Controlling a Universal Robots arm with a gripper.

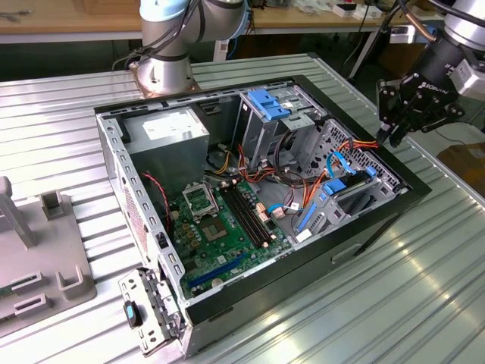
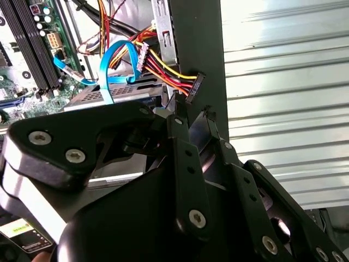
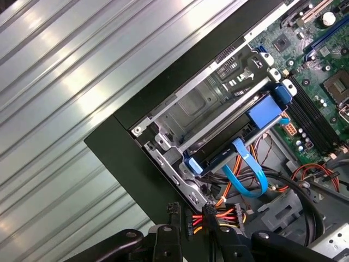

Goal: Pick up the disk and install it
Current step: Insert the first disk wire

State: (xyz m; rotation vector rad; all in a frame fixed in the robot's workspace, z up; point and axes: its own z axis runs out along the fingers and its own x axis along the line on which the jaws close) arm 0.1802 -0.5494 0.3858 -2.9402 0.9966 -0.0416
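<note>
Ext. view, L to R: pale grey plastic fixture block at 9 o'clock on the ribbed silver metal table. At centre lies the open black-framed desktop PC case, side panel off. Inside it, the silver box power supply sits at approx. 10 o'clock and the green motherboard at approx. 7.

The grey-metal disk in its bright blue plastic carrier sits at approx. 3 o'clock of the case, seated in the metal drive bay by the case wall. In the first wrist view the disk lies slotted in that bay, w/ a flat light-blue cable looping off it.

The black two-finger gripper hovers at approx. 2 o'clock, over the case's edge and apart from the disk. In both wrist views the gripper is released, narrow gap, holding nothing. A black connector on red/yellow/orange wires sits just past its tips.
</note>
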